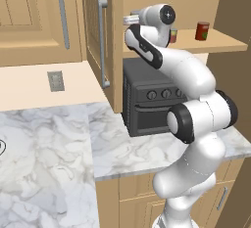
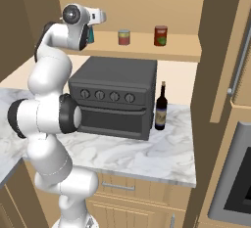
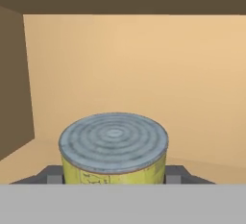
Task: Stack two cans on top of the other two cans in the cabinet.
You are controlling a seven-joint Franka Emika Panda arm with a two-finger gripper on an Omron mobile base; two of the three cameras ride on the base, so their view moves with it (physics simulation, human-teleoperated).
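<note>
Beside red can (image 2: 124,37), dark red can (image 2: 160,35)

Yellow can (image 3: 114,170): matt label, dull grey metal lid w/ ridged rings. Cabinet (image 3: 144,74): smooth matt tan wood. Counter (image 1: 54,144): polished veined marble. Oven (image 2: 115,92): matt dark metal. Bottle (image 2: 161,107): glossy dark glass. Arm (image 1: 196,109): glossy white plastic.

1. The yellow can (image 3: 114,155) was cut off low in the hand view by the grey band, its label unreadable.
2. The teal can (image 2: 90,35) hid mostly behind the robot's wrist.
3. The red and green can (image 1: 173,35) peeked out from behind the arm (image 1: 188,73).
4. Labels on the dark red can (image 2: 160,35) were too small to read.
</note>
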